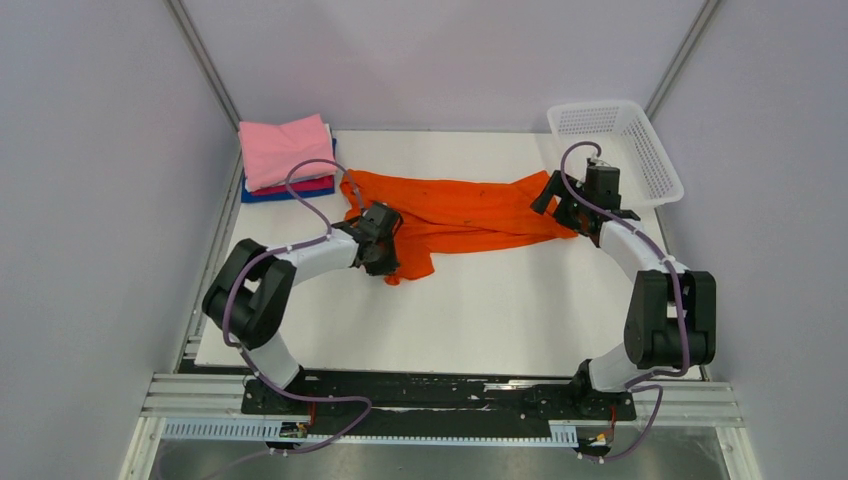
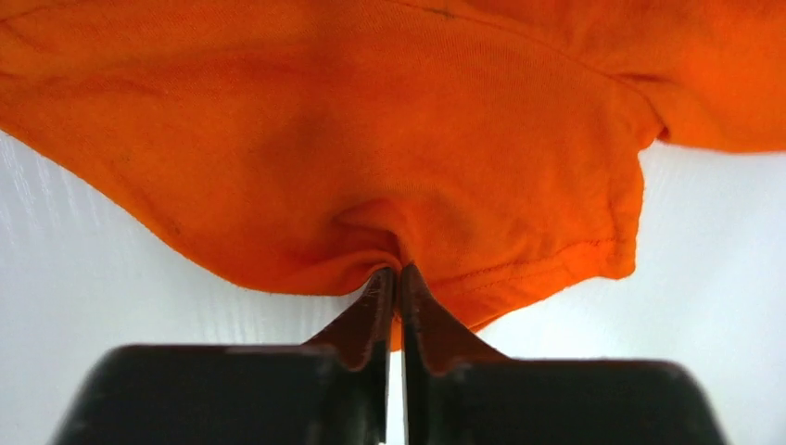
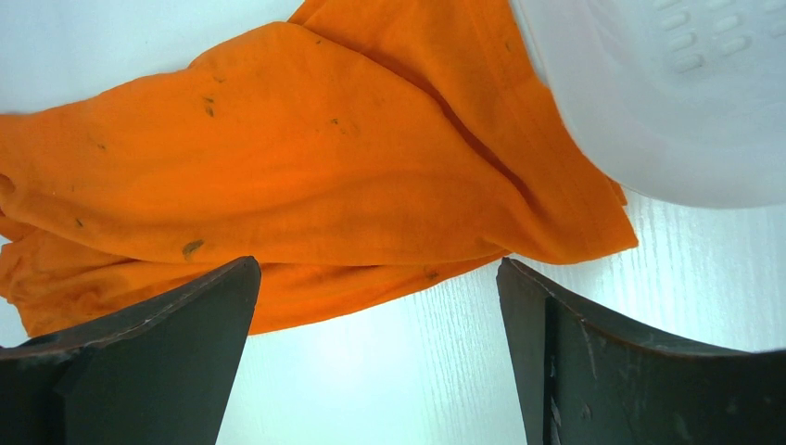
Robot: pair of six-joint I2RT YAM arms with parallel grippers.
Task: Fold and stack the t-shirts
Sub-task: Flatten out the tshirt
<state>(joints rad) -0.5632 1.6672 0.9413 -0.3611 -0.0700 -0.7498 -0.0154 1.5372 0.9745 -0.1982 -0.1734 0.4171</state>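
Cloth is what matters just now: the orange t-shirt (image 1: pixel 470 212) lies rumpled in a long band across the middle of the table (image 1: pixel 480 320), its left end drooping toward the lower centre of the top view. The folded stack (image 1: pixel 287 155), pink on top, sits at the upper left, well apart from the white basket (image 1: pixel 640 140) at the upper right. The left gripper (image 2: pixel 397 275) is pressed together on a puckered fold at the shirt's hem, pinching only a small bite. The right gripper (image 3: pixel 380 269) is spread wide above the shirt's right end, touching nothing I can make out. To my eye the step is spreading the shirt flat before folding. It would go best if the right side took a matching corner, not a middle layer, and both arms drew apart evenly and low, so the thin pinch doesn't slip.
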